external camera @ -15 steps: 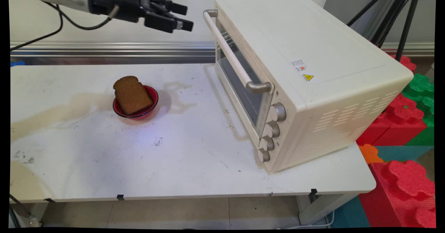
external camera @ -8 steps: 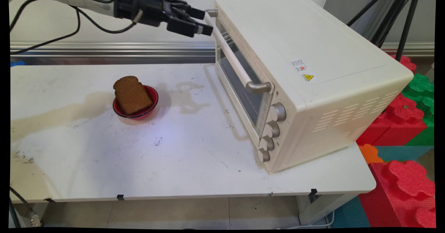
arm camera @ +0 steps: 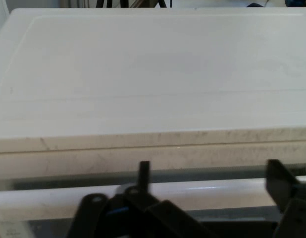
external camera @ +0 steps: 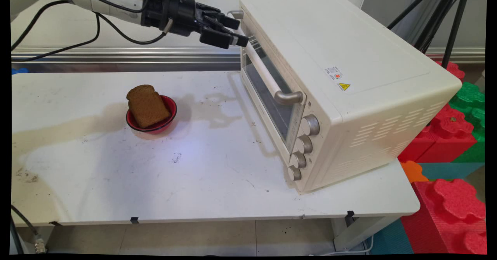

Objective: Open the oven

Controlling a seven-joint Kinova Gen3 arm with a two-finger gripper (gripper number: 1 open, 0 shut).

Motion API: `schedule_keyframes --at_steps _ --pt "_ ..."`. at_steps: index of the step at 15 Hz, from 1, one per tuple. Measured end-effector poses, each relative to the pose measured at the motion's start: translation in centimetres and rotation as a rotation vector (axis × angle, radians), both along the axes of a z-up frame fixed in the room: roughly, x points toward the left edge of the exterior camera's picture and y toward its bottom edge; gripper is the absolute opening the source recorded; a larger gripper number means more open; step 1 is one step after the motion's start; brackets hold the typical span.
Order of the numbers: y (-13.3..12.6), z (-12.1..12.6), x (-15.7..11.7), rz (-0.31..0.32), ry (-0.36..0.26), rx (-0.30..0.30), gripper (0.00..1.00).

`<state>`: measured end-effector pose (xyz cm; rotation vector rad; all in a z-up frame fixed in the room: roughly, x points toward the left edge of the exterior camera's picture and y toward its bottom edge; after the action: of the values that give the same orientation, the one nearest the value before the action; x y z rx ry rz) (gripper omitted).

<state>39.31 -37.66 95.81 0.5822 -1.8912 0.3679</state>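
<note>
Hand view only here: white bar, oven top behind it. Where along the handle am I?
Observer: The gripper is at the far end of the handle, by its back bracket, not mid-bar.
Operator: Door shut?
Observer: Yes, the door sits closed against the toaster oven.
Operator: Anything else around?
Observer: A bread slice leans in a red bowl, to the picture's left of the toaster oven and well apart from the gripper.

The tool (external camera: 237, 31) hides a stretch of the oven handle near its far end.
</note>
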Motion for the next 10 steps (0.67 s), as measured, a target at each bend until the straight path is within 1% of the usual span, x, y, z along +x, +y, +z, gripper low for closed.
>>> schedule_keyframes --at_steps 10 --pt "-0.6 -0.8 -1.8 -0.015 -0.018 -0.004 0.00"
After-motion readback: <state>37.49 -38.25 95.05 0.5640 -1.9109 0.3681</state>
